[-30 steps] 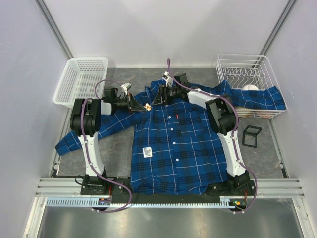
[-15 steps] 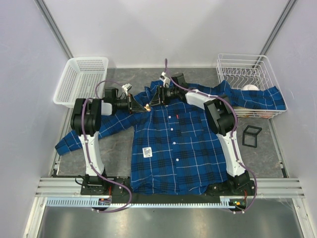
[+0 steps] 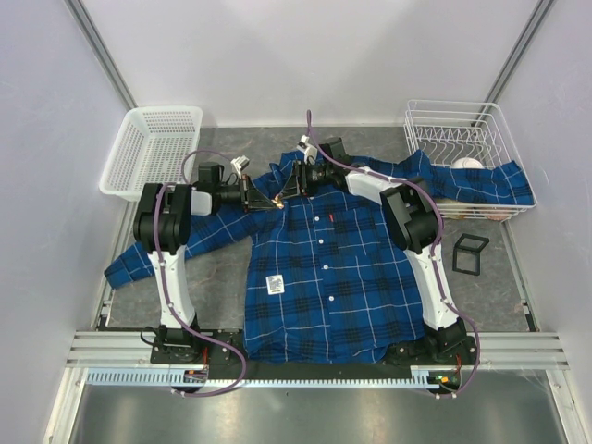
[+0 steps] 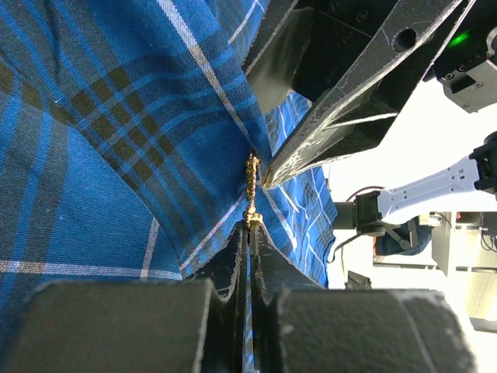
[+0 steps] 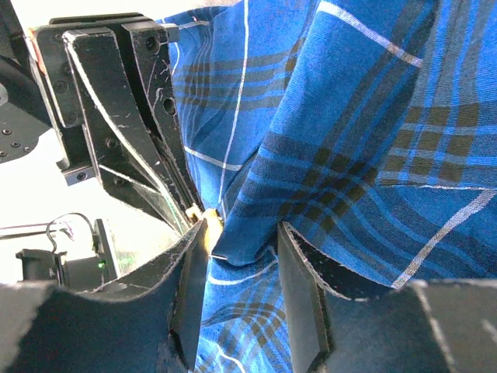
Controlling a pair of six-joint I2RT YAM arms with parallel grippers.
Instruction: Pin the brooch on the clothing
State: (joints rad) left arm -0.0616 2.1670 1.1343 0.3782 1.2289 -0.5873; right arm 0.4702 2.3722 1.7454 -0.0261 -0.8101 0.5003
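The blue plaid shirt [image 3: 324, 268] lies spread on the table, collar at the far side. My left gripper [image 3: 268, 198] is shut on the small gold brooch [image 3: 277, 200] at the collar area. In the left wrist view the brooch [image 4: 251, 186] sticks out of the closed fingertips [image 4: 233, 256] and presses against a raised fold of shirt [image 4: 93, 155]. My right gripper [image 3: 289, 188] faces it from the right. In the right wrist view its jaws [image 5: 241, 233] straddle that fold [image 5: 349, 140], with the brooch [image 5: 206, 227] beside the left finger.
A white plastic basket [image 3: 148, 148] stands at the far left. A white wire rack [image 3: 467, 139] at the far right has the shirt's right sleeve draped over it. A black square frame [image 3: 470, 252] lies right of the shirt. A white tag [image 3: 274, 284] is on the shirt front.
My left gripper has moved slightly right with the brooch, closing the gap to the right gripper and the raised fold. The right gripper has barely moved.
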